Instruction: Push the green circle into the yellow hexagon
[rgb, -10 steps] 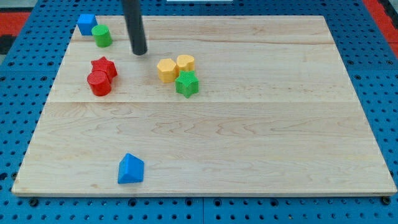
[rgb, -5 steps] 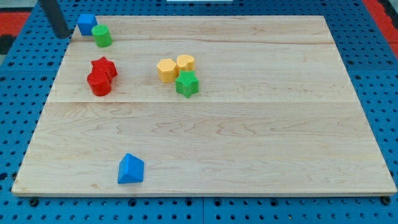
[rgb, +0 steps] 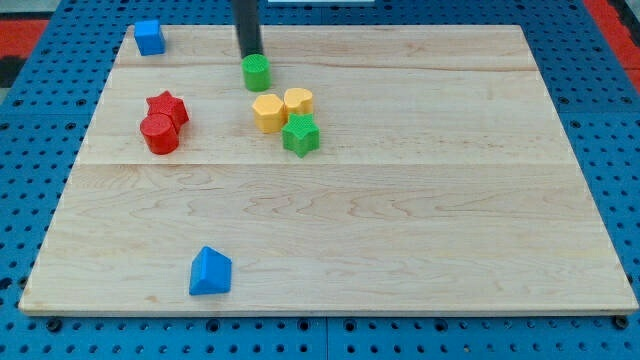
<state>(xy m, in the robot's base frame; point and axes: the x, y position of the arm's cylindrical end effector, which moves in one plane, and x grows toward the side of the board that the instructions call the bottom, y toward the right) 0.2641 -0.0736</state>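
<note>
The small green circle block (rgb: 256, 73) is seen upright, just above the yellow hexagon block (rgb: 267, 113), slightly apart.

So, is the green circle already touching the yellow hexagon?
No, the green circle sits just above the yellow hexagon with a thin strip of wood visible between them.

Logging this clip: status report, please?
My tip just above green circle, view's top side. Circle short of yellow hexagon, small gap. Nothing between them.
</note>
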